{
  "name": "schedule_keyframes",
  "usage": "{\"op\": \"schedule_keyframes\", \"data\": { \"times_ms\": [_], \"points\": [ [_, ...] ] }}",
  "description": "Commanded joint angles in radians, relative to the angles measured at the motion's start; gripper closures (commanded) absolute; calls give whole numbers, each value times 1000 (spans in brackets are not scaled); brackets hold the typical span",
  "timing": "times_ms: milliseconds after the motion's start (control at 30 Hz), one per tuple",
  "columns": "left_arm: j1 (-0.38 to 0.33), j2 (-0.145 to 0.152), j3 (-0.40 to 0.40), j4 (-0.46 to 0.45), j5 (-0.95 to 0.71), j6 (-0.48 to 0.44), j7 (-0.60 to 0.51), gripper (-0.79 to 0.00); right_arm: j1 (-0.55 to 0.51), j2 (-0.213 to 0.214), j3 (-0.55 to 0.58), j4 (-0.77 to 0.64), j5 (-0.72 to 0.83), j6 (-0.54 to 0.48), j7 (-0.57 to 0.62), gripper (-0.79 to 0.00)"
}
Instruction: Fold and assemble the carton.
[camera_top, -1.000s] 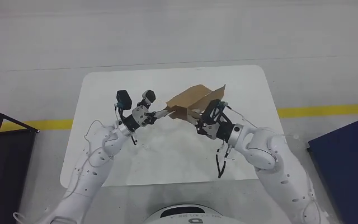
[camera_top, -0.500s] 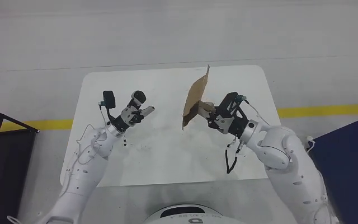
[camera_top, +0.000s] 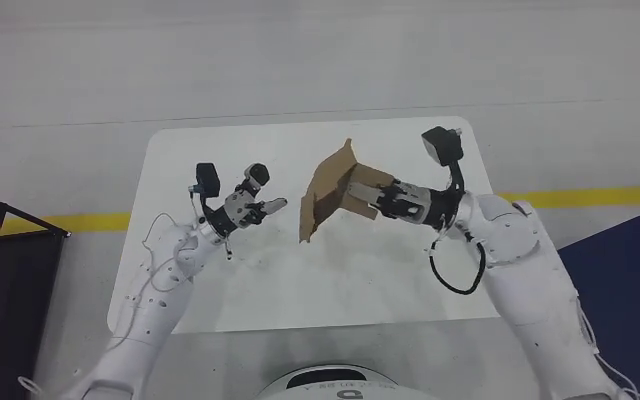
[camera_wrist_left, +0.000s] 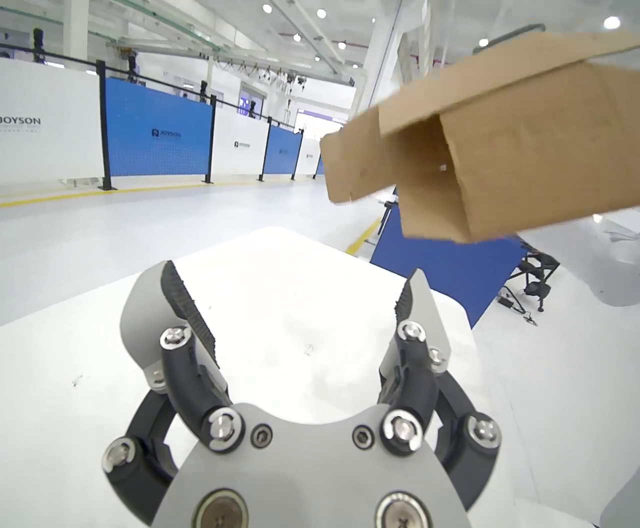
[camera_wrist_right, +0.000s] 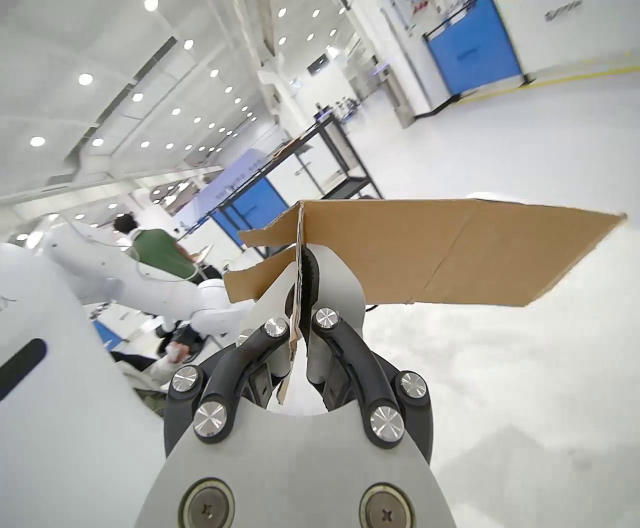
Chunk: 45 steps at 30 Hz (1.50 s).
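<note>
Cardboard carton (camera_top: 322, 192) hangs, seemingly airborne, in right gripper (camera_wrist_right: 302, 280).

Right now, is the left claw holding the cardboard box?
No, the left claw is open and empty, apart from the box.

Support: white rectangular table with rounded corners (camera_top: 300, 290); top flat, smooth and matte; seen from above it runs wider than deep
Edges: far edge straight and parallel to the near one; both far corners and the near left corner plainly rounded
Surface marks: in the left wrist view, a few small dark specks (camera_wrist_left: 308, 348) near the middle of the top; one more dark fleck (camera_wrist_left: 76, 380) well apart from them, towards a side edge
Finish: in the right wrist view, cloudy grey smudges (camera_wrist_right: 500, 360) spread over the white
Ground: pale grey floor (camera_top: 300, 60) under the table; yellow floor stripe (camera_top: 570, 198) meeting the table on both sides
</note>
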Motion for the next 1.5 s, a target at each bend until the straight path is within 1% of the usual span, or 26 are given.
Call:
{"op": "schedule_keyframes", "data": {
  "times_ms": [0, 100, 167, 200, 267, 367, 500, 700, 767, 900, 1033, 1133, 1300, 1467],
  "points": [
    [-3, 4, -20, 15, 11, -1, 35, -785, 21, 1, -28, 29, 121, 18, 96, 0],
    [-4, 9, -12, 18, 49, -1, 55, -785, 46, 1, -54, 69, 214, 18, 162, 0],
    [-1, 13, 24, 5, 78, -1, 73, -785, 62, -2, -78, 95, 283, 9, 195, 0],
    [-5, 17, 42, -2, 108, -1, 81, -785, 67, -6, -95, 106, 342, 1, 207, 0],
    [-9, 23, 73, -3, 146, -1, 122, -785, 88, -10, -120, 134, 407, -11, 240, 0],
    [-21, 28, 117, -9, 181, -1, 207, -785, 118, -18, -163, 173, 446, -15, 273, 0],
    [-36, 37, 170, -12, 187, -1, 315, -785, 151, -28, -210, 216, 455, -14, 289, 0],
    [-63, 63, 209, 18, 209, -1, 391, -785, 171, -37, -244, 266, 480, -16, 298, 0],
    [-65, 70, 219, 10, 215, -1, 396, -785, 171, -39, -250, 277, 505, -17, 308, 0],
    [-56, 83, 238, -37, 221, -1, 396, -785, 173, -44, -262, 298, 556, -6, 323, 0],
    [-42, 92, 236, -95, 201, 1, 398, -785, 180, -49, -277, 322, 584, 13, 343, 0],
    [-28, 98, 228, -132, 180, 10, 407, -785, 187, -51, -290, 341, 572, 28, 358, 0],
    [-18, 108, 210, -150, 167, 19, 417, -785, 188, -53, -302, 361, 552, 53, 382, 0],
    [-22, 113, 222, -150, 169, 7, 404, -785, 185, -50, -307, 363, 512, 90, 408, 0]
  ]
}}
